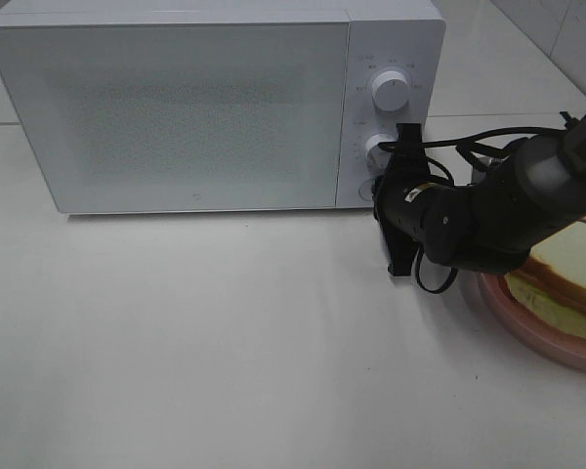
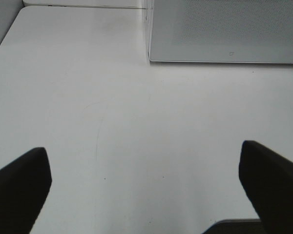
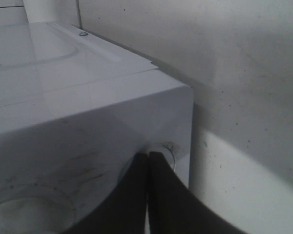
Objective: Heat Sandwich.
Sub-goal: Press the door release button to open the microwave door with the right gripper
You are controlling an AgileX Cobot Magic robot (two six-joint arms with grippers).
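The sandwich [image 1: 578, 262], white bread with a tan crust and a pale green layer, lies on a pink plate [image 1: 527, 327] at the right edge, partly hidden by my right arm. The white microwave [image 1: 176, 107] stands at the back with its door closed. My right gripper [image 1: 379, 191] is shut, and its tips [image 3: 147, 155] sit against the round button [image 3: 168, 147] at the bottom of the control panel. My left gripper [image 2: 146, 183] is open over bare table, nothing between its fingers [image 2: 19, 187], and faces the microwave's lower front [image 2: 224, 29]. It is outside the exterior high view.
Two round knobs [image 1: 391, 90] [image 1: 379, 149] sit on the control panel above my right gripper. Black cables [image 1: 469, 147] loop over the right arm. A wall [image 3: 234, 73] rises off to the right of the microwave. White tabletop [image 1: 225, 342] spreads in front.
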